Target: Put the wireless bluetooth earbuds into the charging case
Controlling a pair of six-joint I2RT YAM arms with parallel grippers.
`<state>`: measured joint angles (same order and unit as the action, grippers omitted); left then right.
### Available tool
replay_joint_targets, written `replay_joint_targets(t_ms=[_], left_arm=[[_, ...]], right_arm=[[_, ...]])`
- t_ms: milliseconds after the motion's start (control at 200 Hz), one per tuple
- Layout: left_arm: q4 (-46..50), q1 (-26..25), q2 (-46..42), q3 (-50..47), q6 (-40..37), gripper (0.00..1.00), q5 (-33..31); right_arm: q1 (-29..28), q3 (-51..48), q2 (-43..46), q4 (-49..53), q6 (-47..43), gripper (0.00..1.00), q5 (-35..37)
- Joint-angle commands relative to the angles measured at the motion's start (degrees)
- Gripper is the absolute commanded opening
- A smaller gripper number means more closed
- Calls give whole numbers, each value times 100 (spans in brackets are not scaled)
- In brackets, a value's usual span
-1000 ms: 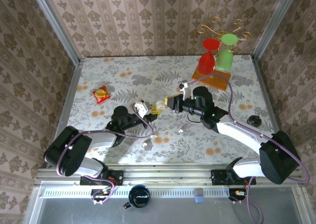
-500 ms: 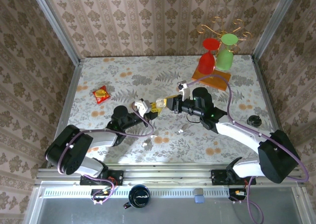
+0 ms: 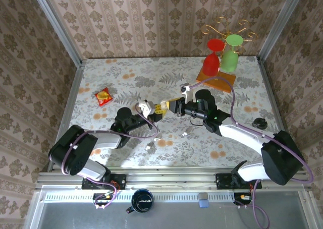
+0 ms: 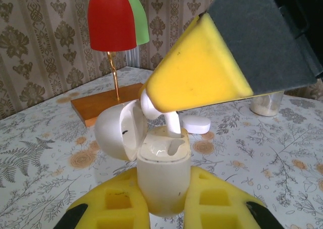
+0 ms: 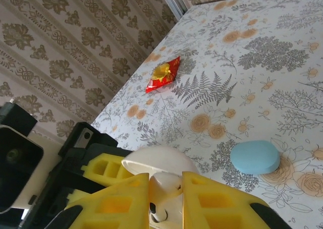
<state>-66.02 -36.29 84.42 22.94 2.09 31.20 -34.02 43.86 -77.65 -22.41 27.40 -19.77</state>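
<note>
The charging case (image 4: 164, 178) stands upright with my left gripper (image 4: 164, 201) shut on its lower body; its lid (image 4: 118, 135) is flipped open to the left. My right gripper (image 5: 165, 193) is shut on a white earbud (image 5: 169, 186) right above the case. In the left wrist view the earbud (image 4: 170, 119) hangs under a yellow right finger (image 4: 202, 72), its stem tip at the mouth of the case's right slot. From above, both grippers meet mid-table: left gripper (image 3: 150, 112), right gripper (image 3: 168, 106), case (image 3: 145, 108).
A light-blue case (image 5: 255, 157) and a red packet (image 5: 164, 72) lie on the floral table. A small white disc (image 4: 196, 124) lies just behind the case. Red and green glasses hang on a rack with a wooden base (image 3: 217, 80) at the back right. A glass jar with a black lid (image 3: 260, 122) sits at the right.
My right gripper has crept left with the earbud, closing on the open case. The left gripper has lifted the case slightly towards it.
</note>
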Motion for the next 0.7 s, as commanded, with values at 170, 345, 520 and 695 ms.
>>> replay_joint_targets(t_ms=[170, 345, 520, 695], left_arm=[[-332, -35, 0, 193, 193, 0, 62], [-304, -36, 7, 244, 222, 0, 0], [-320, -35, 3, 173, 177, 0, -56], [-285, 96, -58, 79, 69, 0, -131]], right_arm=[[-50, -175, -102, -220, -50, 22, -69], [-45, -179, -20, -128, -88, 28, -21], [-36, -208, 190, -76, -68, 47, 209], [25, -380, 414, -162, -64, 61, 320]])
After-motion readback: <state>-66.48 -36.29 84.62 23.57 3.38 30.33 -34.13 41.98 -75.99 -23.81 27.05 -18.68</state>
